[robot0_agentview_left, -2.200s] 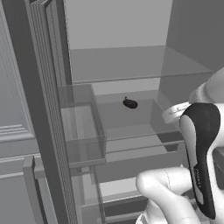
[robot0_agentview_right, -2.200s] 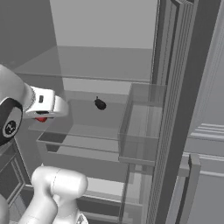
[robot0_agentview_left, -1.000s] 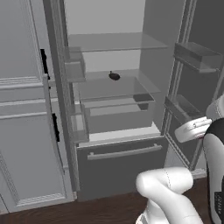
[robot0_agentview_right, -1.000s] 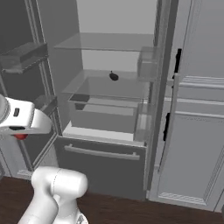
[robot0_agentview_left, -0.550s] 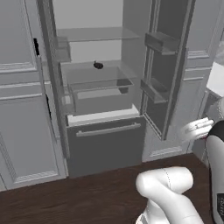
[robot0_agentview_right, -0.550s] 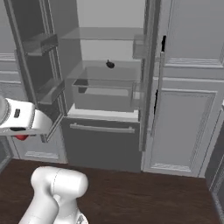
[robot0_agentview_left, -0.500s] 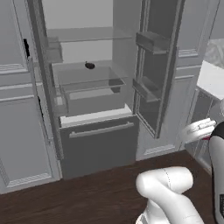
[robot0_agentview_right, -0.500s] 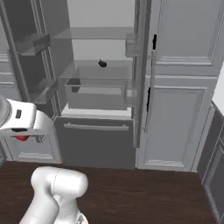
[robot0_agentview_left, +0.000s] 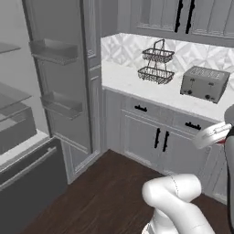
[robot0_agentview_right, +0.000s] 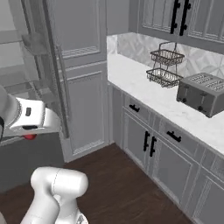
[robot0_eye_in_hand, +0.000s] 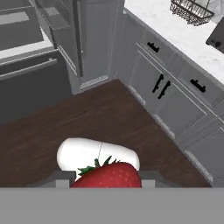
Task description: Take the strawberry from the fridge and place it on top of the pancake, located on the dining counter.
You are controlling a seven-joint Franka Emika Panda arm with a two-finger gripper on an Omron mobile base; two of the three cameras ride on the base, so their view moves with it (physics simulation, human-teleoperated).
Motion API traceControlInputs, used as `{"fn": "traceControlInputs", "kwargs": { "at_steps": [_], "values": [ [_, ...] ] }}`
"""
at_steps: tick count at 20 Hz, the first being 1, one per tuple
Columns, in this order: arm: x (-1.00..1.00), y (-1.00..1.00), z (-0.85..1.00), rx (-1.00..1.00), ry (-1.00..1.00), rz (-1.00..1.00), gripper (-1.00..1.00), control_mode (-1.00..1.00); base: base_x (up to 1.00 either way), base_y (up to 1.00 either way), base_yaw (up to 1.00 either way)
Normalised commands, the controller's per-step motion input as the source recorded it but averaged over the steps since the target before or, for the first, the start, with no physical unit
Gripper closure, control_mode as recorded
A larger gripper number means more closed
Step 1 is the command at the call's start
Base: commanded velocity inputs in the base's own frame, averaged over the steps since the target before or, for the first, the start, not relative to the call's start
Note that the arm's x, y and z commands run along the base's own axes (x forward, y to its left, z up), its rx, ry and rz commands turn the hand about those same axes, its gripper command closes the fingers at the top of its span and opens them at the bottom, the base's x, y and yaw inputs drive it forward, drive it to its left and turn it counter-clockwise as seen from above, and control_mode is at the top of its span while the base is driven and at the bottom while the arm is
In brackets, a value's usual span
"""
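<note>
The hand was partly closed on the strawberry, which sat between the finger tips at 6 o'clock in the hand view, its green leaves pointing up. In the right base view the fruit showed as a red spot under the white wrist at about 9 o'clock.

The step in hand looked like the carry from the fridge to the dining counter, and neither that counter nor the pancake was in sight. To do it well, the grip should hold firm without squeezing harder, since the fruit is likely soft, and the wrist should stay level while the base drives, clear of the open fridge door and the cabinet fronts.

Counted: one strawberry, one fridge, one toaster on the worktop, and one two-tier wire basket at 1 o'clock.
</note>
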Motion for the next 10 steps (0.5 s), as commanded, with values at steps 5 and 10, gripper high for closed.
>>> {"fn": "traceControlInputs", "kwargs": {
  "at_steps": [5, 10],
  "values": [
    [0.0, 0.0, 0.0, 0.0, 0.0, 0.0, 1.0, 1.0, 0.0, 0.0, -0.99],
    [0.0, 0.0, 0.0, 0.0, 0.0, 0.0, 1.0, 1.0, 0.0, 0.0, -0.99]
  ]
}}
